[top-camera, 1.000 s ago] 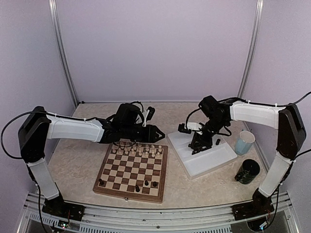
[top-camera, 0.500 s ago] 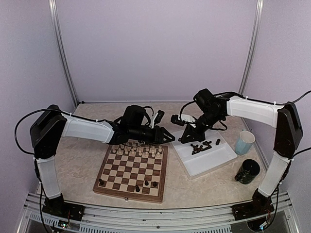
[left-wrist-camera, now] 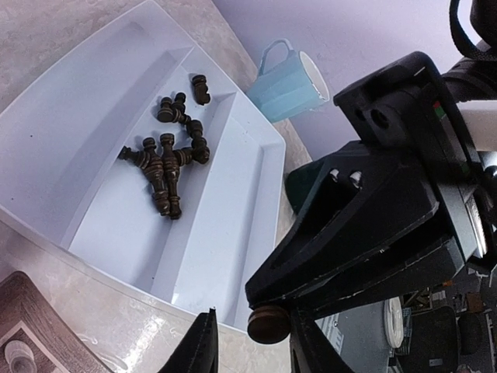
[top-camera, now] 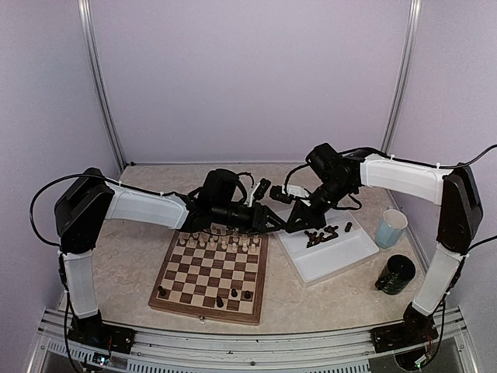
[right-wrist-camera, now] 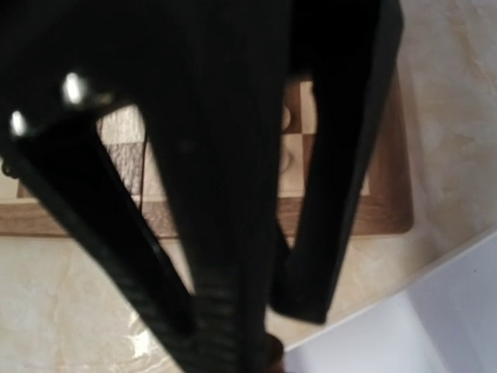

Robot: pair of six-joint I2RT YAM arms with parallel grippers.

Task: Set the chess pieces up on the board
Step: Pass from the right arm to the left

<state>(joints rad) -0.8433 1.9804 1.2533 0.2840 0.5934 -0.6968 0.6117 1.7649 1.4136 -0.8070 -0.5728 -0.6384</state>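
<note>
Since a second ago: my left tool reached right, my right tool rose off the tray, and they met over the table's middle | right tool clenched on a dark chess piece | left tool's jaws apart around it, unclamped | board toward the near edge.

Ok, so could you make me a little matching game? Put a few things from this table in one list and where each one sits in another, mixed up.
Things:
1. pale chess pieces
2. loose dark chess pieces
3. light blue cup
4. black container

Places:
A. lying in the white tray
B. standing on the far rows of the board
C. right of the tray's near corner
D. right of the tray's far corner

Pairs: 1-B, 2-A, 3-D, 4-C
</note>
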